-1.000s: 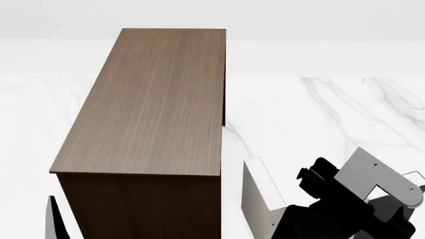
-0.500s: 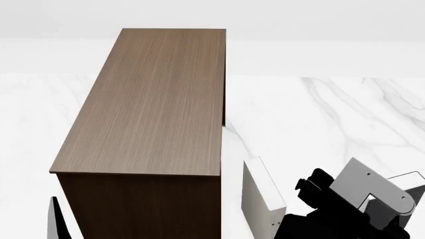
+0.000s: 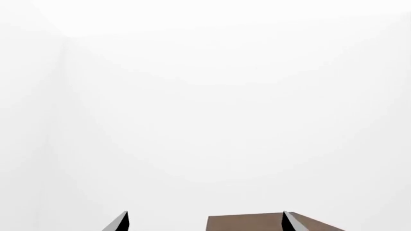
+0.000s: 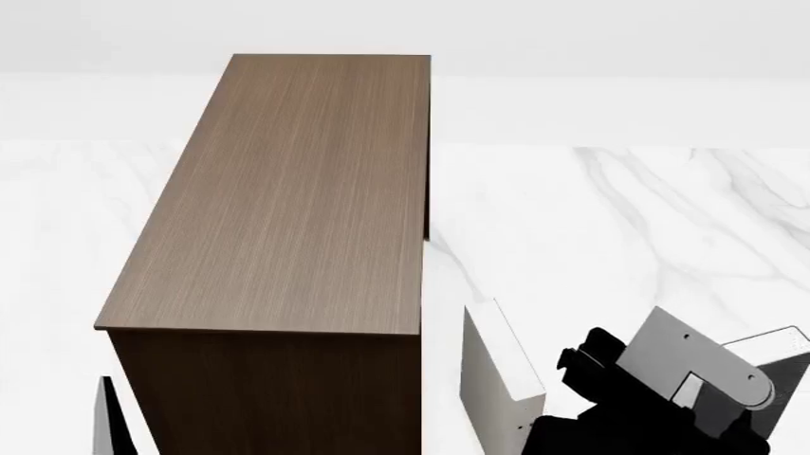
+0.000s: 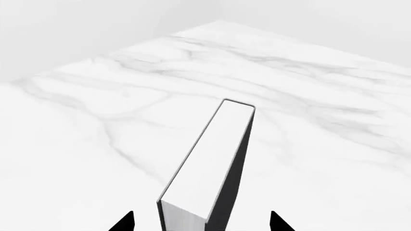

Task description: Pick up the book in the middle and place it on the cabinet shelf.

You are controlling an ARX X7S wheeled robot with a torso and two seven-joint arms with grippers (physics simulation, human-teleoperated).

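Gripping the book (image 5: 212,163), the right pincer (image 5: 202,222) holds it beside the cabinet (image 4: 291,199); placing remains. Left pincer (image 3: 205,222) open, empty.

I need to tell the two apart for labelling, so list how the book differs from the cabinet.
The book is small and thin; the cabinet is a long, tall box far larger than it.
The book shows white page edges between dark covers; the cabinet is brown wood grain all over.
In the right wrist view the book sits between the right gripper fingertips; the cabinet stands alone with nothing on its top.
Both are plain box shapes.
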